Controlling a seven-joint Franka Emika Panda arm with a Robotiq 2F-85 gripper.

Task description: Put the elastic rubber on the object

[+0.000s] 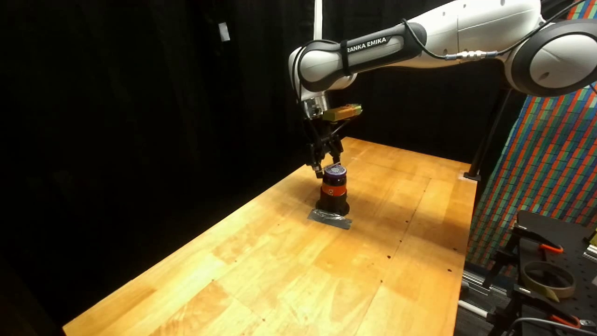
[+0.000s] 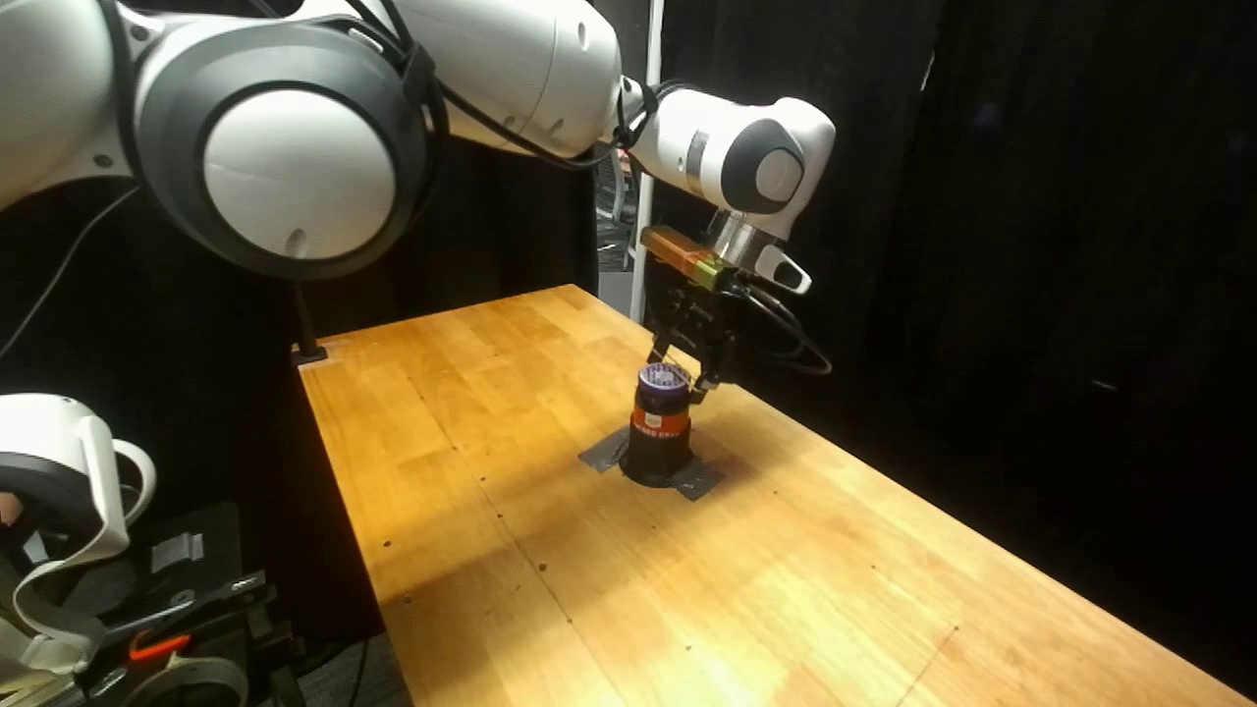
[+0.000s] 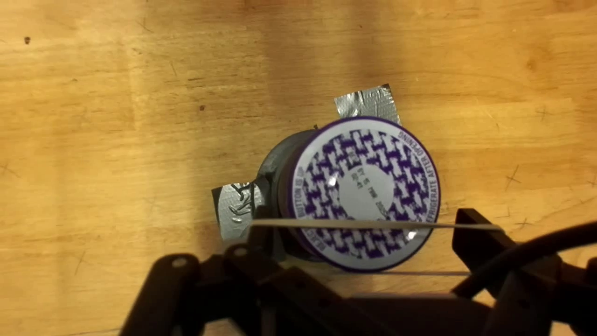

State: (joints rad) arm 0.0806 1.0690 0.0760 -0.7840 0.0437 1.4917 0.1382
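The object (image 1: 334, 190) is a dark jar with an orange-red band and a purple and white lid. It stands upright in a dark round base in both exterior views (image 2: 660, 422), and its lid fills the middle of the wrist view (image 3: 368, 186). My gripper (image 3: 366, 228) is open, its fingers apart on either side of the lid's edge. The elastic rubber (image 3: 345, 224) is a pale band stretched between the fingers, crossing over part of the lid. A thin line below the lid may be its other strand or a shadow. In the exterior views the gripper (image 1: 328, 168) is beside the lid at its height.
Grey tape strips (image 1: 329, 219) fix the base to the wooden table (image 2: 835, 550); more tape shows in the wrist view (image 3: 371, 103). The table's long edge lies some way behind the gripper. A side cart holds a tape roll (image 1: 549, 280); a white headset (image 2: 49, 452) stands off the table.
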